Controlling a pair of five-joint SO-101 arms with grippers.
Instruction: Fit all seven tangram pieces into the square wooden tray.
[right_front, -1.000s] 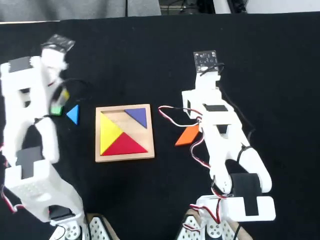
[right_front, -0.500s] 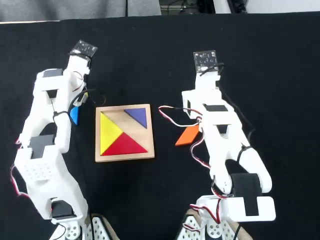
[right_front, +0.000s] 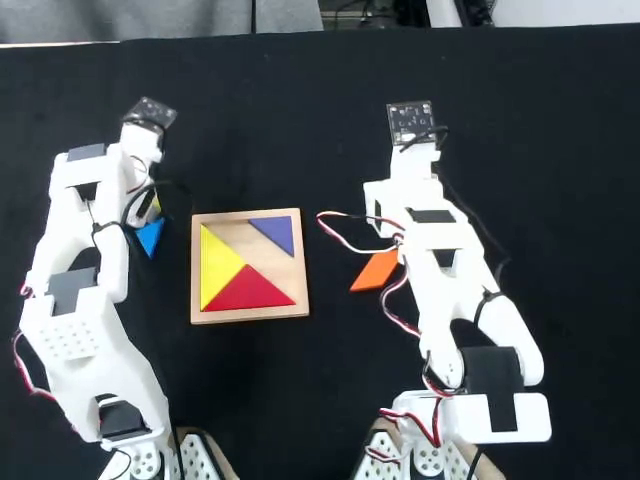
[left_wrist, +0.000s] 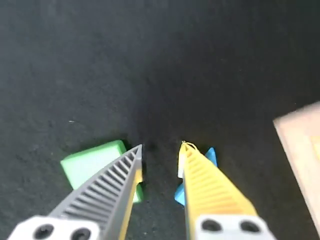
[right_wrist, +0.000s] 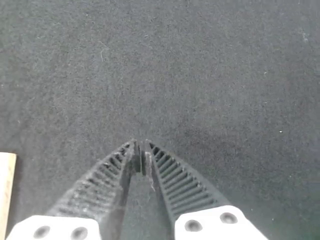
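Observation:
The square wooden tray (right_front: 248, 312) lies mid-table and holds a yellow triangle (right_front: 218, 262), a red triangle (right_front: 250, 290) and a purple piece (right_front: 275, 233). Left of the tray lies a blue triangle (right_front: 150, 238), with my left gripper (right_front: 150, 212) just above it. In the left wrist view that gripper (left_wrist: 161, 146) is open over bare cloth, a green piece (left_wrist: 90, 162) beside its grey finger and the blue triangle (left_wrist: 210, 156) beside its yellow finger. An orange piece (right_front: 375, 270) lies right of the tray, partly under the right arm. My right gripper (right_wrist: 140, 146) is shut on nothing above the cloth.
Black cloth covers the whole table. A tray corner (left_wrist: 302, 145) shows in the left wrist view, and a sliver of the tray edge (right_wrist: 6, 185) in the right wrist view. Red and white cables (right_front: 345, 235) hang off the right arm near the orange piece.
My left arm swung in from the far left toward the tray, then eased back a little over the blue triangle. The right arm and the tray pieces have not moved.

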